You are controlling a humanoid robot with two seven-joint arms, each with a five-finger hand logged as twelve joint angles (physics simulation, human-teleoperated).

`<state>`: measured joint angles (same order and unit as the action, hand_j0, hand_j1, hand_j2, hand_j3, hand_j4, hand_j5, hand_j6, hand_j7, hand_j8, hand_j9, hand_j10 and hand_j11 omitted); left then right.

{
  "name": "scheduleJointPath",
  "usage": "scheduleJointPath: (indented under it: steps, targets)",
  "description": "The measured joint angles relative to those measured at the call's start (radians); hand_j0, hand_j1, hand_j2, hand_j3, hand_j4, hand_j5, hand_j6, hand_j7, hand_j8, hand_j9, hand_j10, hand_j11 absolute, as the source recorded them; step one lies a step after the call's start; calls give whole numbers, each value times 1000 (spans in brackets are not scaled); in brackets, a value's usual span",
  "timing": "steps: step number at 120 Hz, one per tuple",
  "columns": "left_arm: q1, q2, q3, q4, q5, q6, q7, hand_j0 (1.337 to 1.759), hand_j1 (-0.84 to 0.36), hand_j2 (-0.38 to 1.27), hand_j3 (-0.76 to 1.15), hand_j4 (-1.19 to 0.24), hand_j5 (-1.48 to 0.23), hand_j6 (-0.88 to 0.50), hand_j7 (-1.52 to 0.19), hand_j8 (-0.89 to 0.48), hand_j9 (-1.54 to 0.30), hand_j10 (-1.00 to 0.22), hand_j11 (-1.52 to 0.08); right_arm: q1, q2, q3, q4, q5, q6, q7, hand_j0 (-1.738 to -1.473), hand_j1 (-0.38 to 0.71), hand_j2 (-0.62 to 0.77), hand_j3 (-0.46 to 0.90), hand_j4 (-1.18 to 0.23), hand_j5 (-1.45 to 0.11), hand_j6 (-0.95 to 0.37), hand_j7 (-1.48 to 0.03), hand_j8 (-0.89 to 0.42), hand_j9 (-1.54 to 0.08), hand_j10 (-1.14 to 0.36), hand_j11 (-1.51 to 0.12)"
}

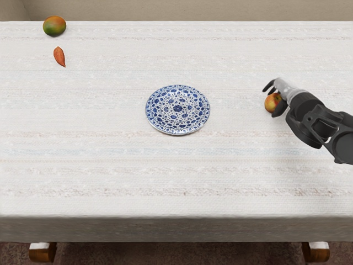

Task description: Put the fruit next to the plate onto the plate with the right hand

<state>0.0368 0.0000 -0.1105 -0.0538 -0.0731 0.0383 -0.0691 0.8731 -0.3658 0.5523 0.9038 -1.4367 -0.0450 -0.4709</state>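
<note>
A pale, cloth-textured table [176,182] is filling the view, with a blue-patterned plate [149,108] sitting at its middle. The small reddish-yellow fruit [271,102] is lying well to the right of the plate, and the right robot hand [280,95] is reaching in from that side. Its dark fingers are curling around the fruit above and below, not yet closed on it as far as can be seen. The plate is lying to the hand's left, so the carry is looking like a plain leftward sweep. A mango [54,26] and a red sliver [59,56] are sitting far off at the left corner.
</note>
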Motion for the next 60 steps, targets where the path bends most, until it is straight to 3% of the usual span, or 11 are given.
scheduleJointPath:
  steps: [26,60]
  targets:
    - [0,0,0,0,0,0,0,1658,337,2,0,-11,-13,-11,-13,-11,-13,-11,-13,1,1,0,11,23,19,-2,-1657,224,-66,-1,-513,-604,-449,-632,-353,-621,-504,-620]
    - [0,0,0,0,0,0,0,1658,337,2,0,-11,-13,-11,-13,-11,-13,-11,-13,11,-7,2,46,51,37,-3,-1656,235,98,0,-559,-699,-494,-711,-389,-709,-549,-708]
